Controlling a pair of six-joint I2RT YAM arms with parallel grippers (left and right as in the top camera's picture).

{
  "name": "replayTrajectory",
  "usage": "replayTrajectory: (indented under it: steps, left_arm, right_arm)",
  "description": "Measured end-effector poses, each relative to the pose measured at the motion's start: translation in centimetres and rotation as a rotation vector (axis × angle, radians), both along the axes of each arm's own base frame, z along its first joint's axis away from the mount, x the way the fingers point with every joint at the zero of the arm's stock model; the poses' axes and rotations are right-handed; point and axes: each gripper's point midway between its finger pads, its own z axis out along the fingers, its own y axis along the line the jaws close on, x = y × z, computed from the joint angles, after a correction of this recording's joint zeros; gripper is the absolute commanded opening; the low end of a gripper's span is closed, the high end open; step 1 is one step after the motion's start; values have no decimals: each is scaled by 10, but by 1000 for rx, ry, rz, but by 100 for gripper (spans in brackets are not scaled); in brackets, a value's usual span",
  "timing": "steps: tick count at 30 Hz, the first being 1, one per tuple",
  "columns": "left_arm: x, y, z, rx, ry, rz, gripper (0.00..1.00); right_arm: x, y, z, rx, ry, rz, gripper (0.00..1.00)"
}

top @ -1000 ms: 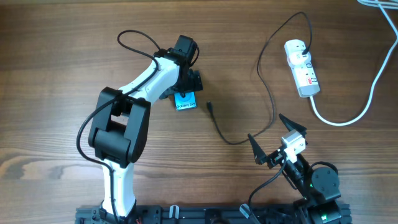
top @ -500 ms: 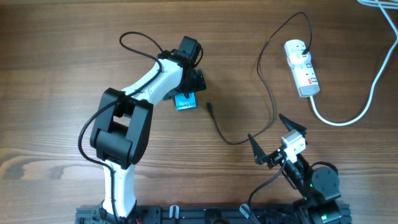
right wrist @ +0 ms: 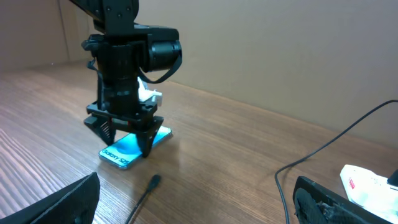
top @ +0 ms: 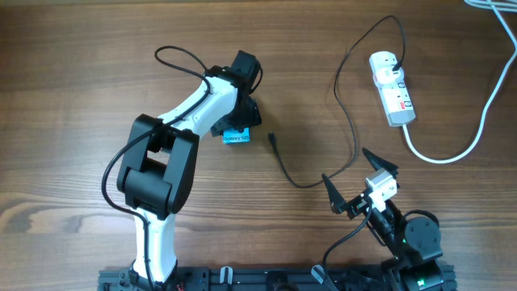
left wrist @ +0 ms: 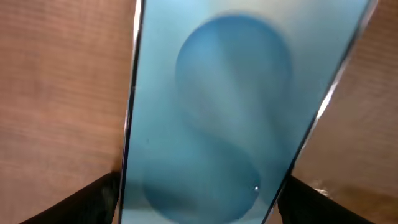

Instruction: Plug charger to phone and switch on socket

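The phone (top: 236, 137) lies flat on the wooden table, its teal screen with the "Galaxy" text toward me. My left gripper (top: 241, 121) stands over it, and its two fingers press against the phone's (left wrist: 217, 112) long edges. From the right wrist view the left gripper (right wrist: 127, 138) straddles the phone (right wrist: 124, 152). The charger's plug tip (top: 272, 139) rests free on the table just right of the phone. Its thin black cable curves away to the socket (top: 392, 89) at the far right. My right gripper (top: 344, 162) stands open and empty near the cable's bend.
A thick white cord (top: 485, 105) loops from the socket off the table's right edge. The charger tip (right wrist: 153, 181) and the socket (right wrist: 367, 183) both show in the right wrist view. Bare wood lies between the phone and the socket.
My left gripper's fingers have come in against the phone's sides, and the phone has shifted slightly left. The right arm and the charger have not moved.
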Motion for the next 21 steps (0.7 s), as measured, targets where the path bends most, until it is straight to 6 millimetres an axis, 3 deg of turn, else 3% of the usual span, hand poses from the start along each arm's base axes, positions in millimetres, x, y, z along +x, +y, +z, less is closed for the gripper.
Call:
replayTrajectory:
  steps: [6, 11, 17, 21]
  left_arm:
    - [-28, 11, 1, 39, 113, 0, 91]
    - [-29, 10, 2, 36, 115, 3, 100]
    - [-17, 5, 1, 15, 66, 3, 100]
    - [-15, 4, 1, 10, 57, 1, 91]
  right_arm:
    - [0, 0, 0, 0, 0, 0, 100]
    - [0, 0, 0, 0, 0, 0, 100]
    - [0, 0, 0, 0, 0, 0, 100]
    - [0, 0, 0, 0, 0, 0, 100]
